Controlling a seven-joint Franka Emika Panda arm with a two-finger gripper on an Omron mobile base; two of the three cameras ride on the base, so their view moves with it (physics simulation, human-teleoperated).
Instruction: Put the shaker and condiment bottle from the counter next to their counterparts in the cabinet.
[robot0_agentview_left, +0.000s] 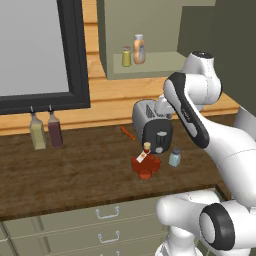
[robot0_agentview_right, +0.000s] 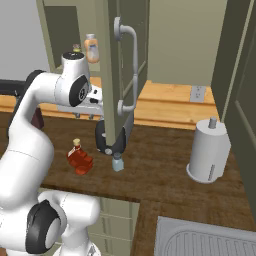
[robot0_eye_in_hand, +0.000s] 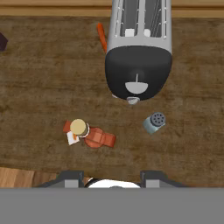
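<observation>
On the dark wood counter (robot0_agentview_left: 75, 175) the red bottle (robot0_agentview_left: 146, 163) and blue-grey shaker (robot0_agentview_left: 174, 157) stand by the toaster (robot0_agentview_left: 152, 127) — nothing moved yet. Both must reach the cabinet (robot0_agentview_left: 150, 62) shelf (beside their counterparts); the gripper (robot0_eye_in_hand: 111, 175) hovers above, jaws wide open, empty.

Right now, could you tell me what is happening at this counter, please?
Nothing is held yet. The shaker and the condiment bottle both stand on the counter in front of the toaster, with the pincer poised high above them. Their counterparts wait on the shelf of the open cabinet.
</observation>
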